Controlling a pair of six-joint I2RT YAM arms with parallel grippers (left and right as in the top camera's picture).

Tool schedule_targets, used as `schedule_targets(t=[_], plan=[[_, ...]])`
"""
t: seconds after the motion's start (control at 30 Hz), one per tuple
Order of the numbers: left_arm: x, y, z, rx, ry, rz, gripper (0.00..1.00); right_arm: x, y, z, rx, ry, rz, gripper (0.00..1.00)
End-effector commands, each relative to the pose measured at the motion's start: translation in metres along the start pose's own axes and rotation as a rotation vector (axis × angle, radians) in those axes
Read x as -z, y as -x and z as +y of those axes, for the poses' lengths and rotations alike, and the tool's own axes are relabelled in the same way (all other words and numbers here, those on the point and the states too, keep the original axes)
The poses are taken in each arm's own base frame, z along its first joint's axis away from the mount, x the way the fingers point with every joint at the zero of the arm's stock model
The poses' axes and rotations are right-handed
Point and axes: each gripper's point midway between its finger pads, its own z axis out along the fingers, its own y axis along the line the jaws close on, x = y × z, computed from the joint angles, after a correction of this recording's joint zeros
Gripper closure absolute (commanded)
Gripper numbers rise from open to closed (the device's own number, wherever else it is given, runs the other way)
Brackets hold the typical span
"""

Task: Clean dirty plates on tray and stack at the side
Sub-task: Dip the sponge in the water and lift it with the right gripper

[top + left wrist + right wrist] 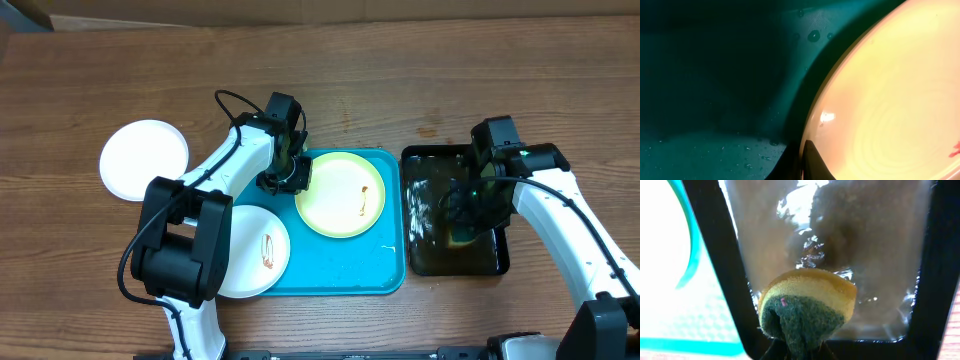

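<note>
**Left arm on the green plate, right arm holding a sponge in the black tray**

Overhead: your left gripper (289, 178) sits at the left rim of the lime-green plate (340, 195). That plate lies in the turquoise tray (345, 268) and carries a brown smear (363, 198). A smeared white plate (255, 250) overlaps the tray's lower-left edge. A second white plate (143, 160) rests on the wooden table (400, 80), well apart to the left. Your right gripper (462, 215) is low over the black tray (430, 255).

Left wrist: your fingertips (815, 165) are pressed together on the lime-green plate's (890, 110) rim, and the tray floor (715, 75) beside it is dotted with droplets.

Right wrist: your jaws pinch a yellow-and-green sponge (807, 305) just above the water in the black tray (715, 255).
</note>
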Motion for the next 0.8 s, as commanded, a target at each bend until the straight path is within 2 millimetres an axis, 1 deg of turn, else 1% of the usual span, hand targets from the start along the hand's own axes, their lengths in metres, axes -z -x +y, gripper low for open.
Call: schedule_targets(t=[0.0,0.1,0.17,0.27,0.33,0.43,0.53,0.6,0.67,0.7,0.77], plan=[[-0.003,0.003,0.009,0.010,0.041,-0.002,0.96,0.008,0.001,0.016,0.033,0.081,-0.013,0.96],[-0.004,0.004,0.008,0.010,0.040,-0.004,0.96,0.008,0.005,0.017,0.063,0.082,-0.031,0.96],[-0.004,0.004,0.008,0.009,0.040,-0.006,0.96,0.007,0.010,0.011,0.087,0.046,-0.051,0.96],[-0.004,0.004,0.008,0.006,0.040,-0.005,0.96,0.008,0.007,0.010,0.069,0.044,-0.042,0.96],[-0.004,0.004,0.008,0.006,0.040,-0.005,0.96,0.008,0.010,0.008,0.070,0.030,-0.052,0.96],[-0.004,0.004,0.008,0.006,0.040,-0.005,0.96,0.010,0.001,0.007,0.022,0.027,-0.014,0.96],[-0.004,0.004,0.008,0.006,0.040,-0.005,0.96,0.011,0.003,0.005,-0.001,0.016,-0.022,0.96],[-0.004,0.004,0.008,0.006,0.040,-0.006,0.96,0.017,0.003,0.008,-0.030,0.022,-0.019,0.96],[-0.004,0.004,0.008,0.006,0.040,-0.005,0.96,0.024,0.014,0.007,-0.025,0.004,-0.061,0.96],[-0.004,0.004,0.008,0.006,0.040,-0.005,0.96,0.027,0.015,0.006,-0.032,0.000,-0.067,0.96],[-0.004,0.004,0.008,0.006,0.040,-0.005,0.96,0.034,0.014,0.007,-0.073,-0.001,-0.059,0.96]])
